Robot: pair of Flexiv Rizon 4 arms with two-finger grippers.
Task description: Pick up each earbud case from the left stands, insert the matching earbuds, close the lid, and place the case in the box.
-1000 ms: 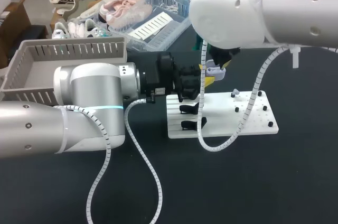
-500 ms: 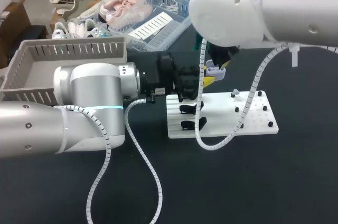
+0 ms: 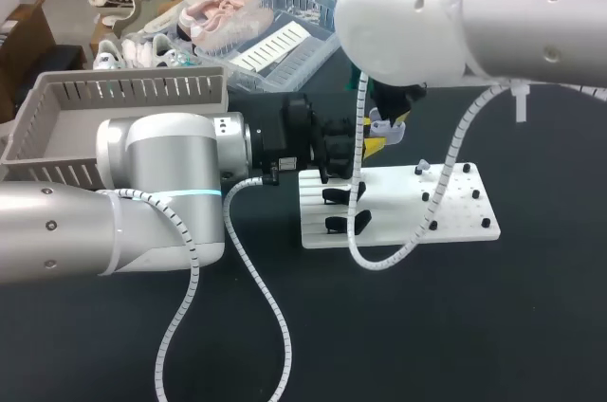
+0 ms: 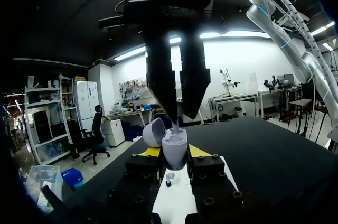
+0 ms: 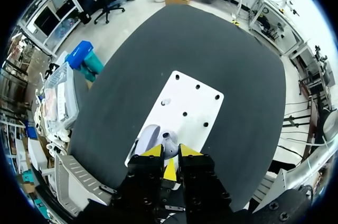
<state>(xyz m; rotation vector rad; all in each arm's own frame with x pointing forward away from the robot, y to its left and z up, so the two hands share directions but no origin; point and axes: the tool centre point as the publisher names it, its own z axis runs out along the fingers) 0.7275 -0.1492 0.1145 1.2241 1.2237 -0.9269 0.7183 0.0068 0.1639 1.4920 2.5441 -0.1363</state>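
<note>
A lavender earbud case with its lid open is held upright above the white peg board. My left gripper is shut on it from both sides. My right gripper comes down from above with its tips at the case's mouth, shut on a small white earbud. In the right wrist view the open case lies just under the right gripper. In the head view the case shows between both arms. Another white earbud rests on the board.
Two black stands sit on the board's left part. A grey slatted box stands at the far left. Behind it is a blue basket. Black table surface lies in front of the board.
The right arm has edged slightly left over the case and its cable has swung with it. The left arm and the case have kept still.
</note>
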